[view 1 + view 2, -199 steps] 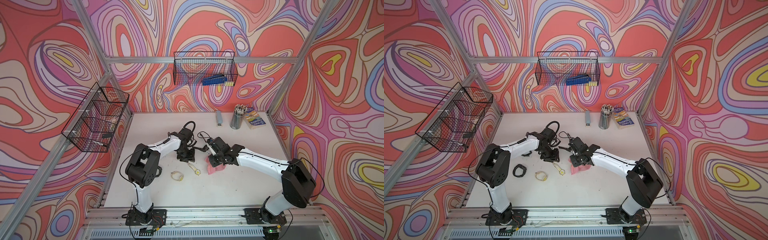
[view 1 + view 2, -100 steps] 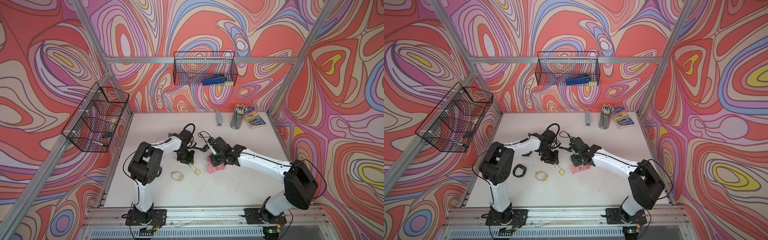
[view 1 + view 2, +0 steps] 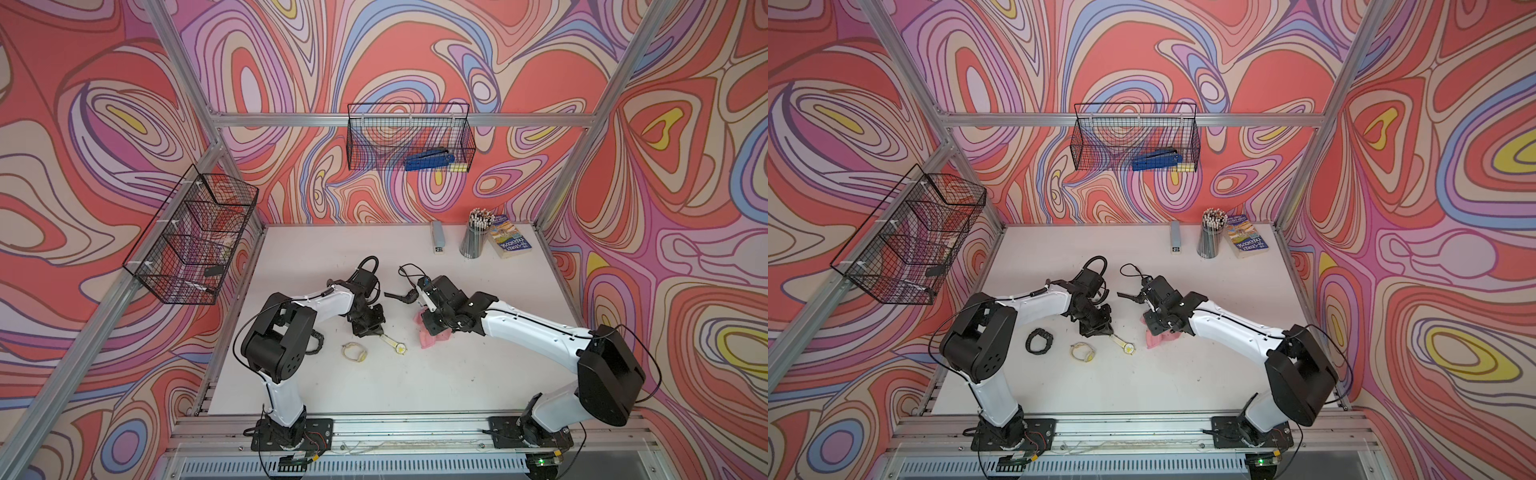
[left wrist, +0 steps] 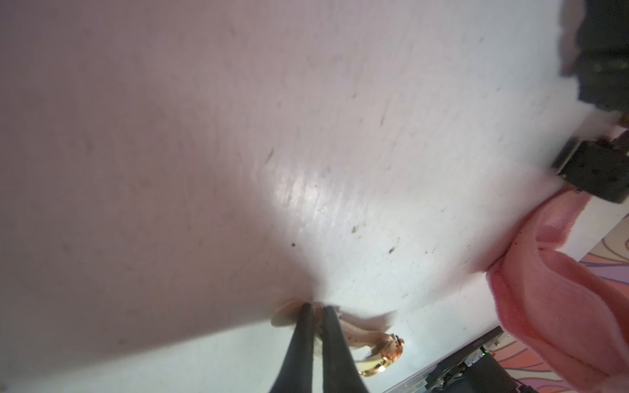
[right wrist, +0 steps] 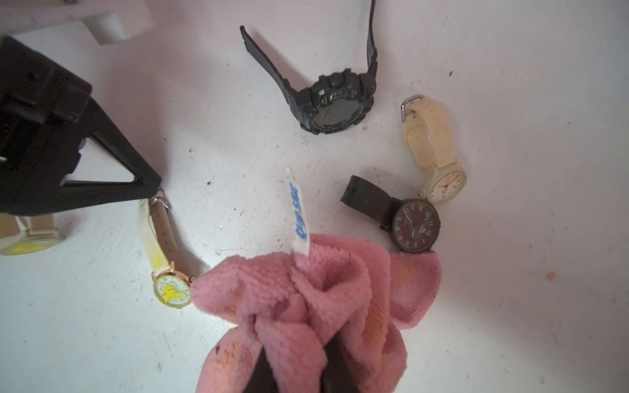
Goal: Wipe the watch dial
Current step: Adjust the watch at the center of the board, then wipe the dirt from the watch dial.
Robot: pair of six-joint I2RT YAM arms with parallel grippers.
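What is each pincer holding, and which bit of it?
The left pincer pinches the gold-rimmed watch by the end of its strap. The right pincer grips the pink cloth by its bunched middle.

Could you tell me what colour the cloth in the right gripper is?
The cloth is pink, clearest in the right wrist view.

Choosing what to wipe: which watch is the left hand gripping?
The gold watch, dial smeared yellow: only its strap end sits pinched in the left hand.
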